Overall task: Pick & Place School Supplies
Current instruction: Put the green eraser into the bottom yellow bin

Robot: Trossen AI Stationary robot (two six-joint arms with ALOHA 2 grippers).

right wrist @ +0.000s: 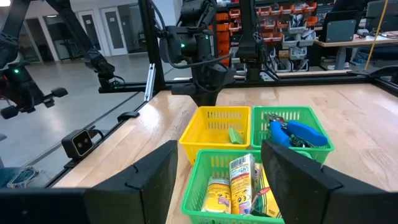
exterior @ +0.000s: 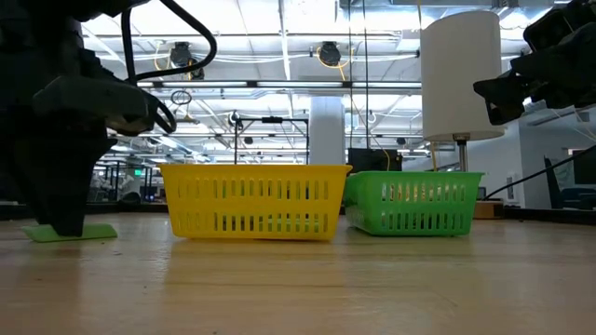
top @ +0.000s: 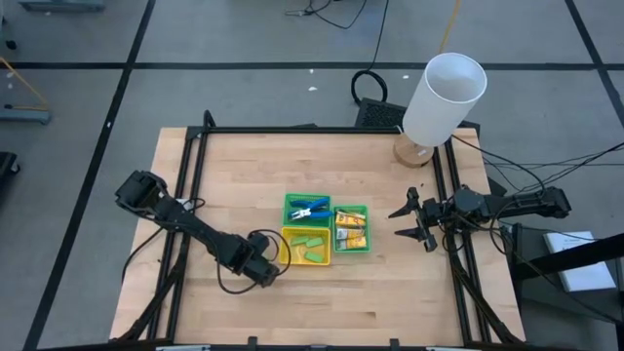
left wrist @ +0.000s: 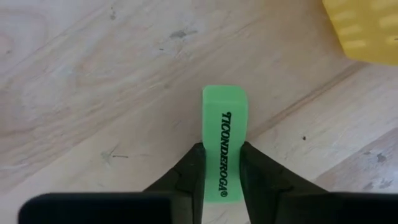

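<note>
One light-green stick (left wrist: 223,149) pinched by left end effector (left wrist: 222,171); right end effector (top: 417,220) spread wide.

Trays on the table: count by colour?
Green trays: 2
Yellow tray: 1
Total: 3
</note>
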